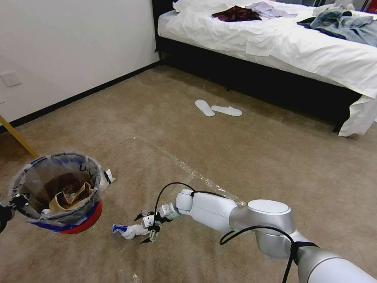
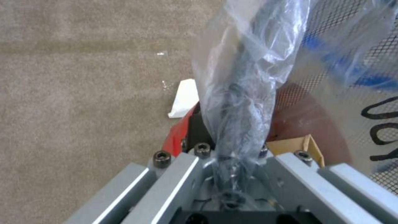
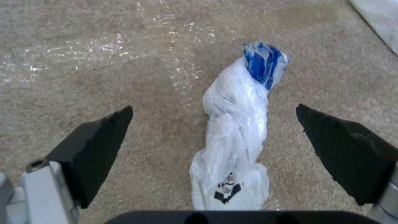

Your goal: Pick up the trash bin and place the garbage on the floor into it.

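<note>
The trash bin (image 1: pixel 59 192), red with a blue band and a clear bag over its rim, hangs tilted at the left. My left gripper (image 1: pixel 15 202) is shut on its rim. In the left wrist view that gripper (image 2: pixel 232 155) pinches the bagged rim (image 2: pixel 244 102), and brown paper (image 2: pixel 294 144) lies inside the bin. A piece of garbage (image 1: pixel 127 231), a twisted white plastic wrapper with a blue end, lies on the floor (image 1: pixel 235 157) to the right of the bin. My right gripper (image 1: pixel 147 228) is open and low over it. The wrapper (image 3: pixel 236 124) lies between the spread black pads (image 3: pixel 95 146).
A shiny tape line (image 1: pixel 188 169) crosses the carpet behind the right arm. A white scrap (image 1: pixel 108 175) lies beside the bin. Two white slippers (image 1: pixel 218 109) sit near the bed (image 1: pixel 275 43) at the back. A yellow pole (image 1: pixel 17 137) leans by the wall on the left.
</note>
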Motion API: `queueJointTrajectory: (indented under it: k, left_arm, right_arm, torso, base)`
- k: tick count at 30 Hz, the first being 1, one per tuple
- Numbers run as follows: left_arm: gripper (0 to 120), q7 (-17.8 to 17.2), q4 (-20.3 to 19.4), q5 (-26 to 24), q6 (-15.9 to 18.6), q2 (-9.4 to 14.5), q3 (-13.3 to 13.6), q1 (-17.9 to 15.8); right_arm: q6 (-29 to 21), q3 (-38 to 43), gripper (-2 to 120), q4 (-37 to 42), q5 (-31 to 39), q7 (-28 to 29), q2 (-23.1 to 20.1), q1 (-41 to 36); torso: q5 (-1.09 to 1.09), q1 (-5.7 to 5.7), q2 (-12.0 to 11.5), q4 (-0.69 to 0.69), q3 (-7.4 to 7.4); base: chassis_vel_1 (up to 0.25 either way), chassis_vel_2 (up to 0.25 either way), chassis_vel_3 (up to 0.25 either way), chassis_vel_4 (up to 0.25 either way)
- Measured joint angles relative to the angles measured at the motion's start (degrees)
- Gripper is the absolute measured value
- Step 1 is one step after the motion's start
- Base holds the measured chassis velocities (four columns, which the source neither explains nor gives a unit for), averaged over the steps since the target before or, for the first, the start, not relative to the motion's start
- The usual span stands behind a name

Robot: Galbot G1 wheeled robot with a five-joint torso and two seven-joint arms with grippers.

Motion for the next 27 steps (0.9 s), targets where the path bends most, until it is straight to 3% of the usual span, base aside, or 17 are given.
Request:
queueJointTrajectory:
  k: [11,27]
  left_arm:
    - [0,-0.1,0.3,0.4,-0.3,0.6,1.3,-0.8]
    - [0,-0.2,0.4,0.9,-0.4,0.4,2.1,-1.1]
  right_arm:
    - [0.4,2.0,100,-0.2,2.0,-0.4,-1.9,-0.7]
    - [0.7,2.7,100,-2.0,2.2,-0.4,-0.2,-1.3]
  torso:
    - [0.0,0.0,0.0,-0.01,0.0]
    - [0.0,0.0,0.0,0.0,0.0]
  base:
    - [0.0,0.0,0.0,0.0]
    - [0.0,0.0,0.0,0.0]
